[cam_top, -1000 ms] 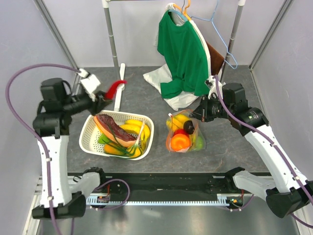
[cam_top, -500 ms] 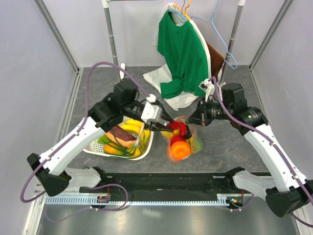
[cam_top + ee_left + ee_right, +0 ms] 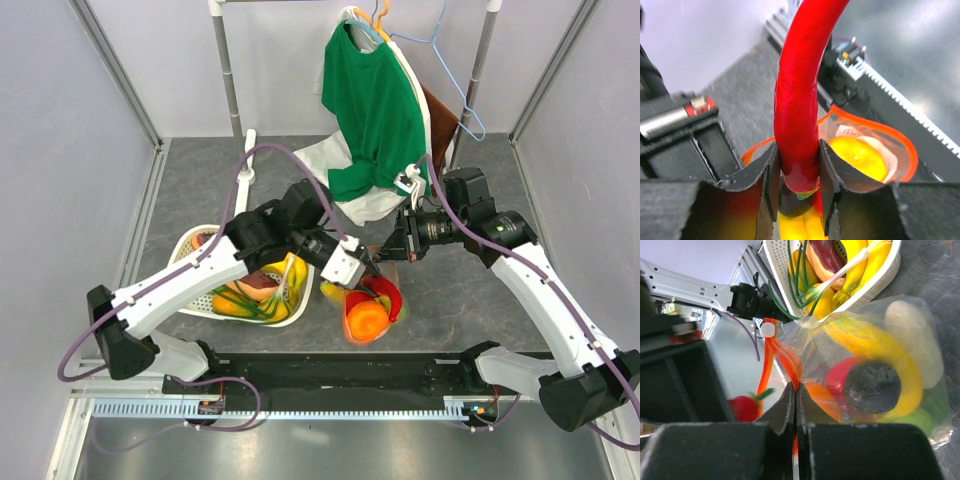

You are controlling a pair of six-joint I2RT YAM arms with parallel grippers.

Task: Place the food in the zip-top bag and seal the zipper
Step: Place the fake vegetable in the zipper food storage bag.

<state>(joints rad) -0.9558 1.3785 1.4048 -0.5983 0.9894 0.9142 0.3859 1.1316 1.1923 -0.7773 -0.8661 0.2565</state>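
Note:
The clear zip-top bag (image 3: 368, 312) lies between the arms with an orange (image 3: 365, 320), bananas (image 3: 875, 347), a dark piece (image 3: 872, 385) and other food inside. My left gripper (image 3: 797, 165) is shut on a long red chili pepper (image 3: 800, 95) and holds it right over the bag's open mouth; from above this gripper (image 3: 365, 268) sits at the bag's upper rim. My right gripper (image 3: 795, 390) is shut on the orange-red zipper (image 3: 782, 357) and holds that edge of the mouth up. In the top view the right gripper (image 3: 388, 252) is just behind the bag.
A white lattice basket (image 3: 190, 262) left of the bag holds more toy produce and green onions, partly under my left arm. A green shirt (image 3: 372, 110) on a hanger and a white cloth (image 3: 322, 158) hang at the back. Rack poles (image 3: 228, 70) rise behind.
My left arm has swung from the far left, past the basket, to the bag, carrying the red pepper to the bag's mouth. The right gripper has kept its hold and shifted slightly left.

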